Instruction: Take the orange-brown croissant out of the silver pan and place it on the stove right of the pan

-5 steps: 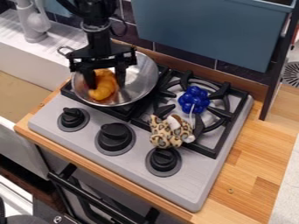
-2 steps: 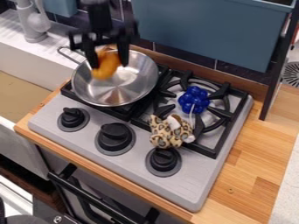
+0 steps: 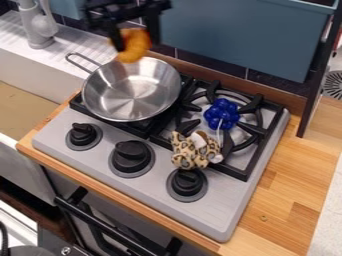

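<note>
Camera view, quick: what do we have at the gripper (image 3: 137, 43)?

"We've got it near the upper edge, jaws clamped on a curved orange piece (image 3: 135, 47), one finger at either side of it."

"Where do we put the piece?"

"Up by the back rim of the metal pan (image 3: 131, 97). Its lower end overlaps the rim as we see it, but we can't tell if they touch."

"And the pan?"

"We mark it on the left side of the black grate (image 3: 254, 152), its looped handle (image 3: 84, 62) pointing to the upper left."

"Right side, what do we log?"

"Blue lumpy thing (image 3: 222, 114) on the right burner. In front of it we see a leopard-print plush (image 3: 194, 150), lying at the grate's front edge, just behind the right knob (image 3: 186, 182)."

"Rest of it?"

"We note three black knobs along the front of the grey stove (image 3: 220, 210), wooden counter (image 3: 287, 192) around it, blue panel (image 3: 234, 37) behind, and a grey faucet (image 3: 31, 22) at upper left."
</note>
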`<action>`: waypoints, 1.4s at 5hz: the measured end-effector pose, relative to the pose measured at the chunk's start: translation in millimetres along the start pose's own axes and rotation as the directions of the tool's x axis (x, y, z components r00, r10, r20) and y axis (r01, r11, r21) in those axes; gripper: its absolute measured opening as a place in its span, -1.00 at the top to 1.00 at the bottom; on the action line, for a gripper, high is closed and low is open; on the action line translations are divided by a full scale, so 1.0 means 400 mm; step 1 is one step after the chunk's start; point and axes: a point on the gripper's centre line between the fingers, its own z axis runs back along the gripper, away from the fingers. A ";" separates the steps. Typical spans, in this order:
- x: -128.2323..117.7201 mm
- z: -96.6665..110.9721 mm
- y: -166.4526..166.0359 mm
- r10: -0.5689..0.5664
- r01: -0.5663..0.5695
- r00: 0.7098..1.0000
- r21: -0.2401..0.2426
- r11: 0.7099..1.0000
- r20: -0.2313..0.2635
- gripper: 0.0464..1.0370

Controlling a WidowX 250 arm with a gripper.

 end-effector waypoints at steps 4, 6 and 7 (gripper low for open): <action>-0.079 -0.092 -0.192 0.130 -0.116 0.978 -0.092 0.989 0.161 -0.26; -0.050 -0.187 -0.189 0.155 -0.152 0.964 -0.030 0.988 0.217 -0.26; -0.039 -0.200 -0.187 0.156 -0.154 0.957 -0.025 0.988 0.246 -0.26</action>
